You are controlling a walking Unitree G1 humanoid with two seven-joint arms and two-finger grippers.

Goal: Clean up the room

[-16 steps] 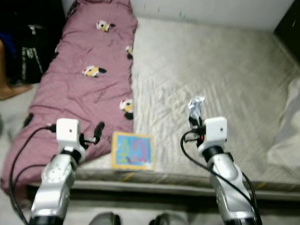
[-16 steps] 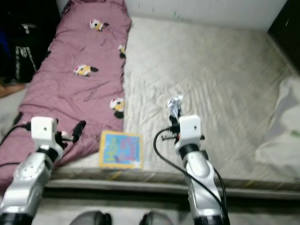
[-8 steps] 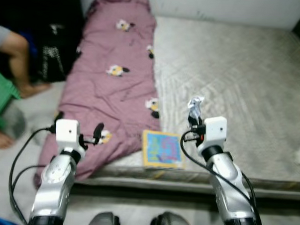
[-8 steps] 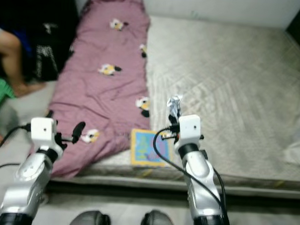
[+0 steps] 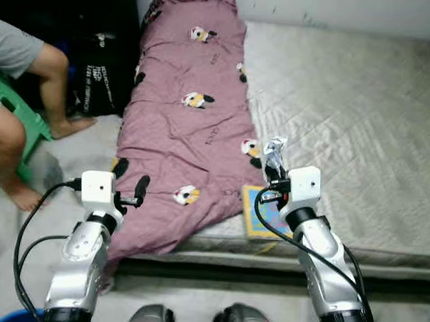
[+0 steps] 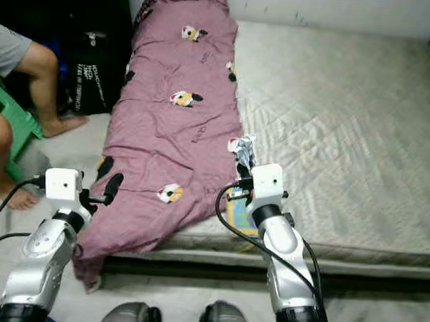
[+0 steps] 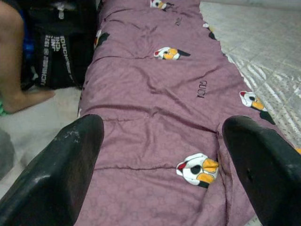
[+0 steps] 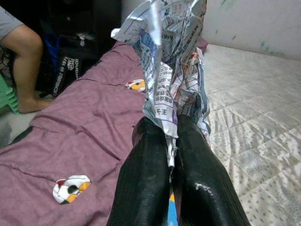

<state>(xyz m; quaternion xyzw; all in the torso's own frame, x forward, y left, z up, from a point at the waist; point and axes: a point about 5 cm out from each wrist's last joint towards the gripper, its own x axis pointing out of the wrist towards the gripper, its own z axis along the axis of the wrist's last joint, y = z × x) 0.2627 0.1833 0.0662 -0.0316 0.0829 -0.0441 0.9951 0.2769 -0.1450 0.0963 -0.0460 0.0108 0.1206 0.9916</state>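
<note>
- Our right gripper (image 8: 171,141) is clamped on one crumpled printed wrapper (image 8: 171,61), fingers pinched tight at its lower end; it's held up in the air over the near edge of the mattress (image 5: 360,110).
- Our left gripper (image 7: 164,155) is spread wide and empty, hovering above the purple quilt (image 5: 188,124) near its lower end.
- Progress, as we judge it: the piece of trash is picked up but not binned, so we call this stage mid-carry. No bin visible in these views; a blue sliver at the bottom-left corner of the left eye view may be one, but it's too small to tell.
- What's left, as we judge it: drop the wrapper, then deal with the colourful book (image 5: 259,216) lying on the mattress edge, partly hidden behind our right arm, just beside the quilt.
- Counts: one wrapper, one book, one quilt, one mattress.
- Also one black bag (image 5: 98,67) on the floor beside the bed.
- One person sits on a green stool (image 5: 17,124) at the left; two bare legs in view.
</note>
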